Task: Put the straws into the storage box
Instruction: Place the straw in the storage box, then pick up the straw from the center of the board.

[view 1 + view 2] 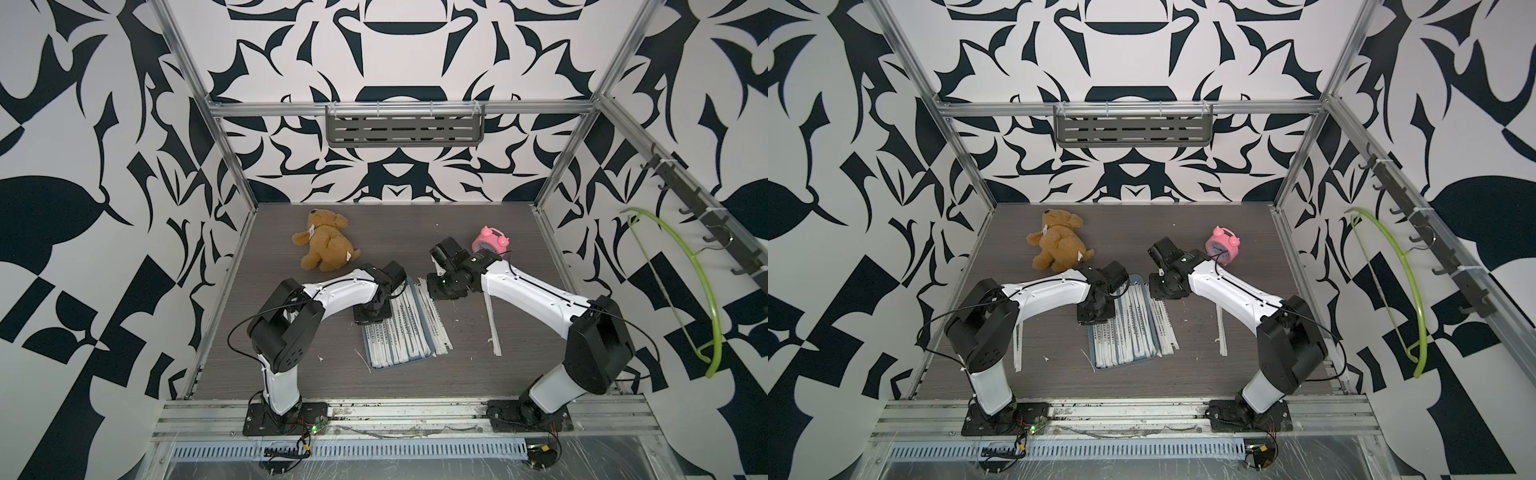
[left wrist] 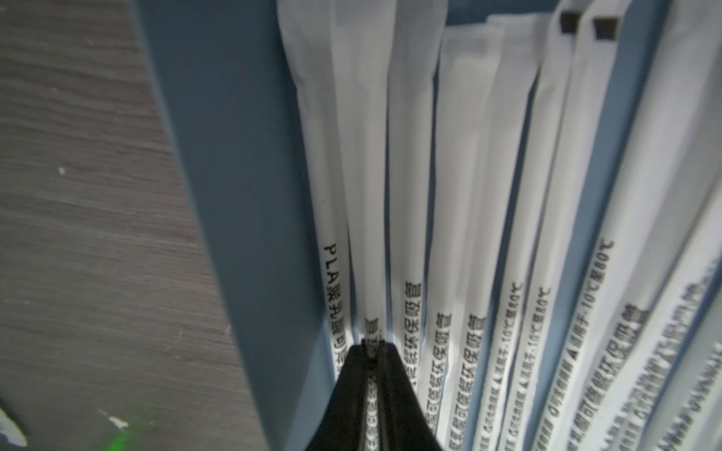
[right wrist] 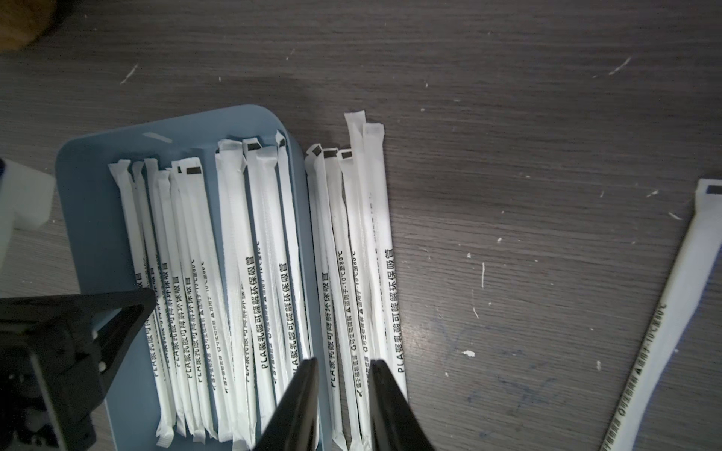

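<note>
Nearest the arm bases, a loose straw (image 1: pixel 491 328) lies on the surface (image 1: pixel 457 374) well to the right of the tray (image 1: pixel 1125 366), and a few more (image 1: pixel 1017 345) lie to the left under the left arm; these are not yet stored. The tray lies lengthwise away from the arms, and most of the straws (image 1: pixel 399 328) lie in it side by side along its length, which looks like the only way they fit. The left hand (image 2: pixel 373 345) hangs low over the tray's left side, clenched on one wrapped straw (image 2: pixel 365 234) that runs parallel to its neighbours just inside the wall; I judge it is laying that one in line. Just beyond, the right hand (image 3: pixel 344 365) hovers by the tray's far right corner, fingers parted above a small bunch (image 3: pixel 351 254) lying just outside the right rim; it is probably placed to gather them. Farther back lie a teddy bear (image 1: pixel 324 245) and a pink alarm clock (image 1: pixel 492 243); a slotted shelf (image 1: pixel 405 131) hangs on the back wall.
</note>
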Controlling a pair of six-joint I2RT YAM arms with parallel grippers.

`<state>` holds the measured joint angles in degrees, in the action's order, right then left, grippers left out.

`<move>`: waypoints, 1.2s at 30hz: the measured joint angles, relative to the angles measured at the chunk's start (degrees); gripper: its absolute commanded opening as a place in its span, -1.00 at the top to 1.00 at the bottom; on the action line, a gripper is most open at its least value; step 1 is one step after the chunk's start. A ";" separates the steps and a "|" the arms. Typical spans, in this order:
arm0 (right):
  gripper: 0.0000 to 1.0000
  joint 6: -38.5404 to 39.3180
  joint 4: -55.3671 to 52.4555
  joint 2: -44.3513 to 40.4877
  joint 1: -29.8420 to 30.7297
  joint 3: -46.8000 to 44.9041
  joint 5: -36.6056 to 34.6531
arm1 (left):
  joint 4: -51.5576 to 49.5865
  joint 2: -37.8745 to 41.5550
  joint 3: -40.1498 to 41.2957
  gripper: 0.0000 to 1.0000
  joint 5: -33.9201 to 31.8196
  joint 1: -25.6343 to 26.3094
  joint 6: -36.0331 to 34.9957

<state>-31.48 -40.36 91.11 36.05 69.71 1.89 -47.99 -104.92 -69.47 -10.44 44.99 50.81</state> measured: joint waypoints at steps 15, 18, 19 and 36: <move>0.45 -0.02 0.37 0.00 -0.02 0.00 0.13 | -4.22 6.88 -2.01 0.02 -1.70 -0.26 -1.07; 0.45 -0.07 0.94 0.00 0.00 -0.04 0.42 | -5.22 14.21 -1.46 -0.24 -3.52 -2.49 -2.10; 0.45 -0.13 1.22 0.00 0.00 -0.13 0.52 | -5.14 17.38 -0.33 -0.26 -4.04 -4.50 -2.47; 0.46 -1.36 4.44 0.00 1.60 -2.08 3.04 | 2.14 20.37 18.51 -0.01 -2.75 -42.14 -14.25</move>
<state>-32.84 -35.92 91.11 37.65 67.64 4.93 -45.84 -84.55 -50.96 -13.19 2.85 36.56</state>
